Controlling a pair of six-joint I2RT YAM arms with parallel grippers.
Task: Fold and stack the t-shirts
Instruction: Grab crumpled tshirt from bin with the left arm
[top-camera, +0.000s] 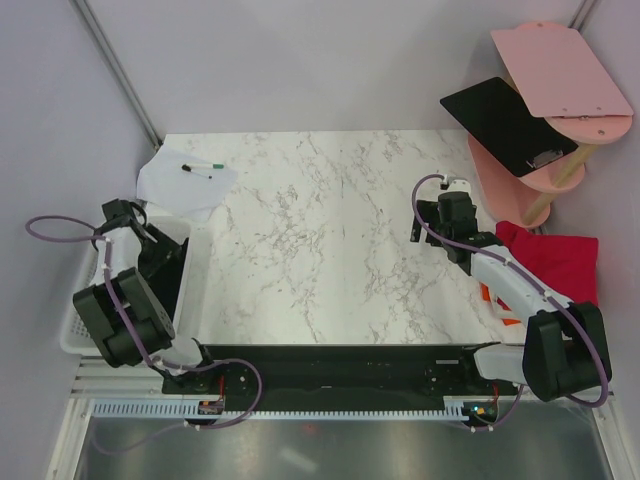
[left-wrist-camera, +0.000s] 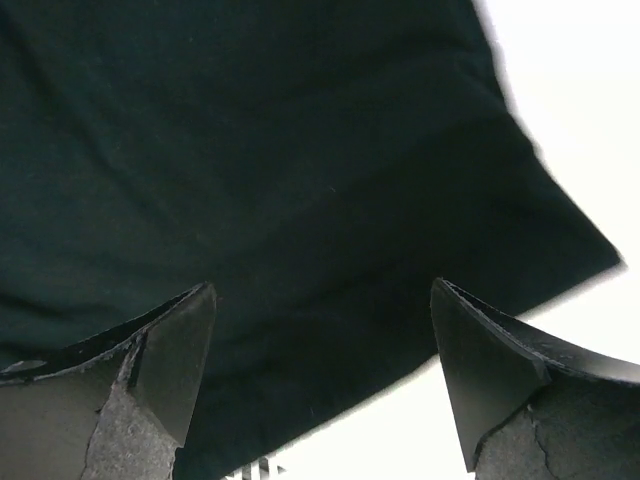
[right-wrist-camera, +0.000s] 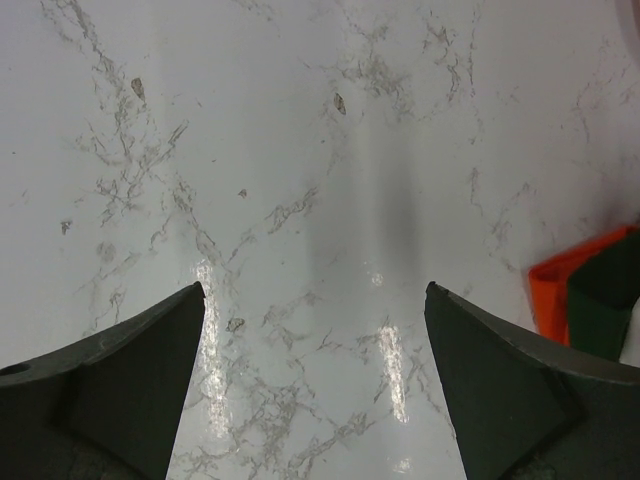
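Bare marble runs across the middle of the table (top-camera: 320, 250), giving open passage between the two arms, and the right gripper (right-wrist-camera: 312, 290) hangs wide-jawed over one such bare patch. The left side is taken up by a white bin (top-camera: 197, 280) holding a black shirt (left-wrist-camera: 260, 150), with a paper sheet (top-camera: 185, 185) and marker (top-camera: 203, 168) just behind it. At the right edge lie a folded red shirt (top-camera: 560, 260), orange shirt (right-wrist-camera: 560, 285) and green shirt (right-wrist-camera: 605, 295), and a pink stand (top-camera: 510, 180) carrying a black board (top-camera: 500, 120) blocks the far right corner.
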